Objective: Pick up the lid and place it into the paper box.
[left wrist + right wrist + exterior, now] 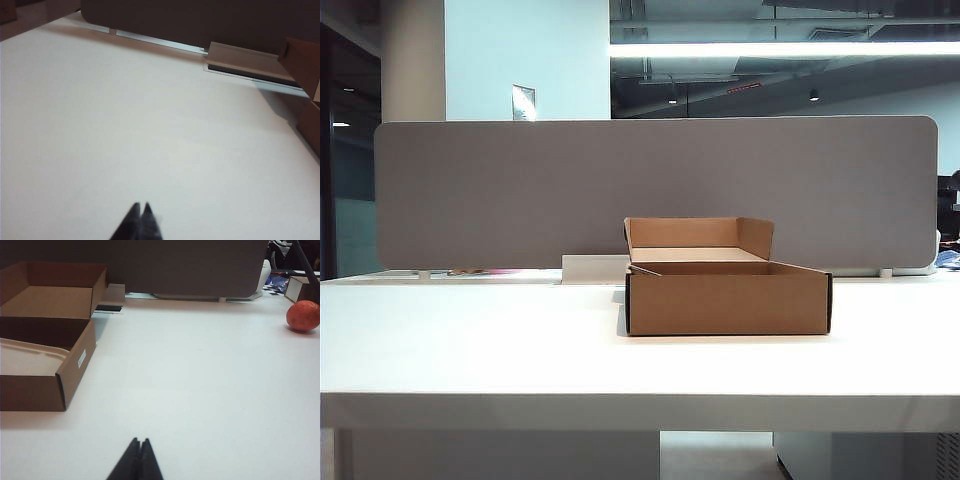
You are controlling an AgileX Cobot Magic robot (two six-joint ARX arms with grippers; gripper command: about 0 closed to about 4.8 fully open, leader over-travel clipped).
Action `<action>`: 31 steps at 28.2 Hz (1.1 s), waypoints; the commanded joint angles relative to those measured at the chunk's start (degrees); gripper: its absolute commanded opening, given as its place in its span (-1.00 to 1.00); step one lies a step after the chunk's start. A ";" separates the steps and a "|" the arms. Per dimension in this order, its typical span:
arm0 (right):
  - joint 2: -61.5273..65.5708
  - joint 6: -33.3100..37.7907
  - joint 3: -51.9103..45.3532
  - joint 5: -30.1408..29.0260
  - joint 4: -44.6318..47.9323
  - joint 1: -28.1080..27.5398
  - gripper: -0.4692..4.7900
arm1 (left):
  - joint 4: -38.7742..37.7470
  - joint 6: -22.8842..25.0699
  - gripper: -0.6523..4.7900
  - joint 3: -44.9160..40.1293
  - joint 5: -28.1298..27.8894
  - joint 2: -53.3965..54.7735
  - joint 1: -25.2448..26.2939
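White tabletop [470, 340] runs the width of the scene, backed by a grey divider panel [520, 190], with a dim office ceiling and a strip light beyond.

Going from the left: the left gripper [140, 209] shows only in its own wrist view, fingers pressed together and empty, over bare table, with a corner of the paper box [728, 285] just at the edge of that view. The box sits a little right of centre, rear flap upright. The right wrist view shows the lid [30, 357] already lying inside the box, pale against the brown walls. The right gripper [140, 442] hangs over open table to the right of the box, its fingers also together and holding nothing. Far right, an orange-red round fruit [303, 315] rests near the table's edge.

By my judgement the placing is done, so little remains to go wrong. The main risk is an arm clipping the box's low wall while retreating and sliding it, since light cardboard would shift easily. Whether the lid sits flat or rides up on one wall cannot be told.

A small white sticker [81, 358] sits on the box's right-hand wall; its print is too small to read. No other writing is legible.
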 commanded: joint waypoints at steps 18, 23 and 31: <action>-0.09 -0.17 -0.24 0.31 0.74 0.04 -0.82 | 4.96 3.96 -0.77 0.17 7.78 0.02 5.77; -0.09 -0.17 -0.24 0.31 0.74 0.04 -0.82 | 7.13 5.77 -0.77 0.17 11.04 0.02 5.70; -0.09 -0.17 -0.24 0.31 0.74 0.04 -0.82 | 8.76 10.03 -0.78 0.17 16.37 0.02 5.70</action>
